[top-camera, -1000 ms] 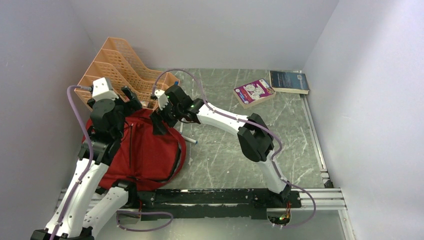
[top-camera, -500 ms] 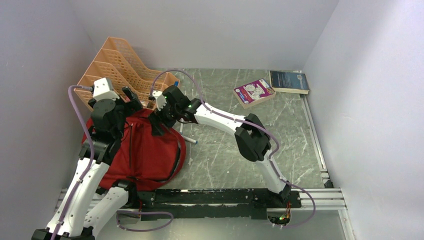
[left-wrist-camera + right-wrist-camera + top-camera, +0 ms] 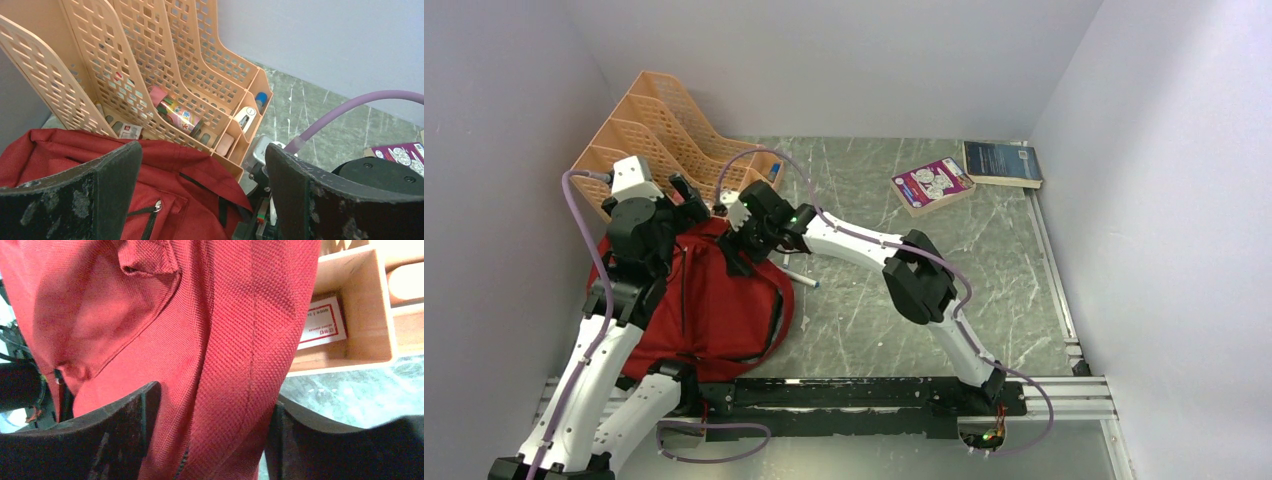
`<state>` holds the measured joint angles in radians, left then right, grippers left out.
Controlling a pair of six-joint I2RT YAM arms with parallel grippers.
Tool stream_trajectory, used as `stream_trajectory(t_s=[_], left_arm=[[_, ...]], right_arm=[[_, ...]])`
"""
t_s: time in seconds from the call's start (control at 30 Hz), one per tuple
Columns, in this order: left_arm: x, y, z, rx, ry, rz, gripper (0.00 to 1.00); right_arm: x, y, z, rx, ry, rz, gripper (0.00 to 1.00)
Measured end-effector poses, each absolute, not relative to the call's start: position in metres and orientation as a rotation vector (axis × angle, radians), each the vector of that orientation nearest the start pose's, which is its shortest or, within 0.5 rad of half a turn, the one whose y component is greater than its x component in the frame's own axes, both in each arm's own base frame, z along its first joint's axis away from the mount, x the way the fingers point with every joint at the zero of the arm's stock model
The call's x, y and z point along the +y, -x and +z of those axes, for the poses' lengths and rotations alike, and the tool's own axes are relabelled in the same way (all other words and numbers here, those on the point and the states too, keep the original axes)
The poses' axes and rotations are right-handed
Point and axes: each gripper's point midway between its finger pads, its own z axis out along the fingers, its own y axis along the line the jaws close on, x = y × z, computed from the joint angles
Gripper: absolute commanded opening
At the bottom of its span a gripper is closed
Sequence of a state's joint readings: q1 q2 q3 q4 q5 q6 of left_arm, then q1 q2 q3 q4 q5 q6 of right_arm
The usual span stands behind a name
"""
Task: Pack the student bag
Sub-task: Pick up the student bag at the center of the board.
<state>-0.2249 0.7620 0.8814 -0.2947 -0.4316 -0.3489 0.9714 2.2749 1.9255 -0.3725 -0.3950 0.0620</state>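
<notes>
1. The right hand is closing on a thick fold of red fabric that fills the gap between its fingers. The left hand is spread wide and holds nothing, hovering over the bag's far edge.
2. The student bag lies flat on the surface at the near left, its far end against the orange file rack.
3. Its long axis runs near to far. The top appears to point at the rack and the bottom toward the arm bases.
4. The step in hand is probably opening the bag, as no mouth shows yet. The next move calls for raising the fold so the left hand can reach the zipper pull.
5. Two books lie close together at the far right.
</notes>
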Motion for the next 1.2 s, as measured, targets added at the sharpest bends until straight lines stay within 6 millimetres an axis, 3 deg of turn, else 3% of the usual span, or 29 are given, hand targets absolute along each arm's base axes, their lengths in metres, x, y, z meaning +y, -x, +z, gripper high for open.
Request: stream_trajectory(t_s=[0.23,0.33,0.57,0.77,0.87,0.97,1.07,1.2], left_arm=[[-0.007,-0.3,0.303,1.682,0.415,-0.05,0.97],[-0.006,-0.3,0.304,1.681,0.418,-0.049,0.97],[-0.003,-0.3,0.303,1.678,0.433,-0.042,0.97],[0.01,-0.295,0.311,1.656,0.48,0.012,0.98],[0.016,-0.286,0.341,1.61,0.501,0.015,0.98],[0.021,-0.268,0.4,1.486,0.52,-0.028,0.97],[0.03,-0.236,0.453,1.338,0.545,-0.075,0.98],[0.044,-0.194,0.49,1.201,0.579,-0.108,0.98]], right_arm=[[0.524,-0.27,0.088,2.083,1.271,0.916,0.28],[0.525,-0.267,0.096,2.064,1.277,0.933,0.01],[0.522,-0.251,0.132,2.004,1.285,1.003,0.0],[0.51,-0.238,0.187,1.927,1.25,1.065,0.0],[0.505,-0.235,0.213,1.89,1.217,1.079,0.0],[0.497,-0.232,0.231,1.87,1.182,1.083,0.0],[0.489,-0.227,0.246,1.861,1.154,1.096,0.0],[0.479,-0.22,0.271,1.831,1.12,1.12,0.0]])
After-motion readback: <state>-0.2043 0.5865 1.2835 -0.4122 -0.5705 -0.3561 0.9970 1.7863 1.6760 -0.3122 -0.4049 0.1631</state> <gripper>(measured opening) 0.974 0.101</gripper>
